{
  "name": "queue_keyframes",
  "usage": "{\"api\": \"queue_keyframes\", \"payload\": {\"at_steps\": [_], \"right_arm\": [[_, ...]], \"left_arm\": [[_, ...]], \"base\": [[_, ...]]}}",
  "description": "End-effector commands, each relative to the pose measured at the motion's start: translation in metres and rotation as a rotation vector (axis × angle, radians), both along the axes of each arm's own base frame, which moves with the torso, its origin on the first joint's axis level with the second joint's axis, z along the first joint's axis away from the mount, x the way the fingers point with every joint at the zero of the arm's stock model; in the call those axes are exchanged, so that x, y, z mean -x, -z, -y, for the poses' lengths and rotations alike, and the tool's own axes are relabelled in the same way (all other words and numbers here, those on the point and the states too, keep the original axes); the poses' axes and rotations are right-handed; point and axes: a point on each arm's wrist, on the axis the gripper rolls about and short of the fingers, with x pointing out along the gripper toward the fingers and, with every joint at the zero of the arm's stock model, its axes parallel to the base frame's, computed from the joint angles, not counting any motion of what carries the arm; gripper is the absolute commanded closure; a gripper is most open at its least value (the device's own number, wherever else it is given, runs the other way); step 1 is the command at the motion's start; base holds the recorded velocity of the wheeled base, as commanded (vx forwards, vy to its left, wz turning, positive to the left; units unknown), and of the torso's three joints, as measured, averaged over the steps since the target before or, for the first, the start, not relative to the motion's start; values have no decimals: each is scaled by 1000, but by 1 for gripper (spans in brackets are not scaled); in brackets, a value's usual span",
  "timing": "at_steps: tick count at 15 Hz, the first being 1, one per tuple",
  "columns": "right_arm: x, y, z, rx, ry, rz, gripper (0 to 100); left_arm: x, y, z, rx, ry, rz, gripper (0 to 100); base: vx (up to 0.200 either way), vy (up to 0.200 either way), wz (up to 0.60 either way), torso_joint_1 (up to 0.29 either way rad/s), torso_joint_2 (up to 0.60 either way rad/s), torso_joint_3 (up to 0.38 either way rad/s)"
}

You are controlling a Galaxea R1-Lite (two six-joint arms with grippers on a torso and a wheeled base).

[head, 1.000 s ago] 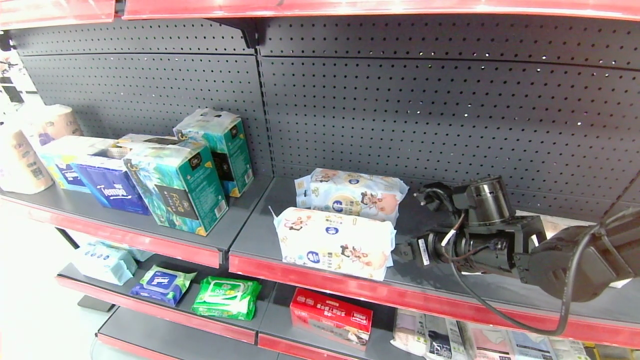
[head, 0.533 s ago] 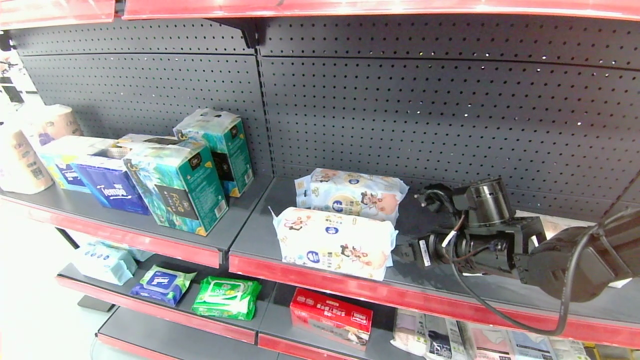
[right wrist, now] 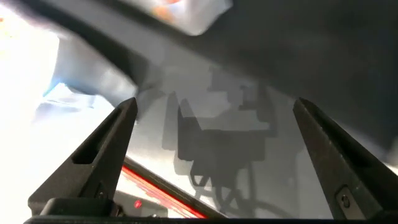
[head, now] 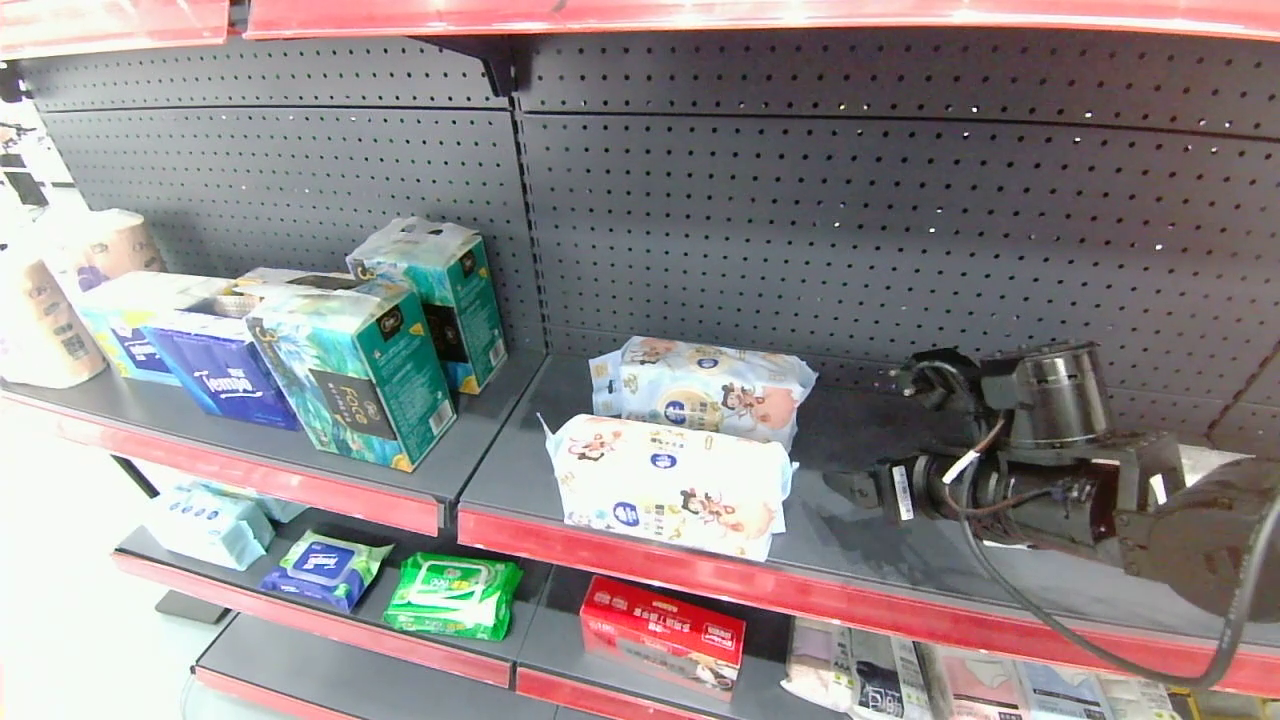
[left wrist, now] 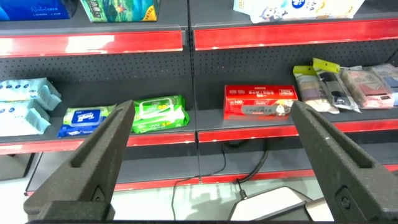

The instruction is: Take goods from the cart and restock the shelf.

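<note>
Right end effector (head: 848,487) hung over the shelf (head: 880,560), just beside the front wipes pack (head: 668,483), which lay flat at the edge, likely faced for shoppers. Left wrist: we saw our left end effector (left wrist: 212,109) gaping, empty, toward a lower shelf (left wrist: 249,132). Right wrist: fingers wide, holding nothing.

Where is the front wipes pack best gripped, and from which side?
Likely across its short right end, from the right: the front pack lies flat, that end faces the open right gripper, and a second pack blocks the back.
</note>
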Motion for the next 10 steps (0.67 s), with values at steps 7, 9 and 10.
{"api": "queue_keyframes", "payload": {"at_steps": [7,9,10], "right_arm": [[65,-44,53,-18,146,179,0],[80,-48,62,-12,162,212,0],[85,-47,66,-6,174,217,0]], "left_arm": [[0,0,0,12,-1,-6,0],[0,0,0,12,-1,-6,0],[0,0,0,17,-1,-7,0]], "base": [[0,0,0,0,0,0],[0,0,0,0,0,0],[0,0,0,0,0,0]]}}
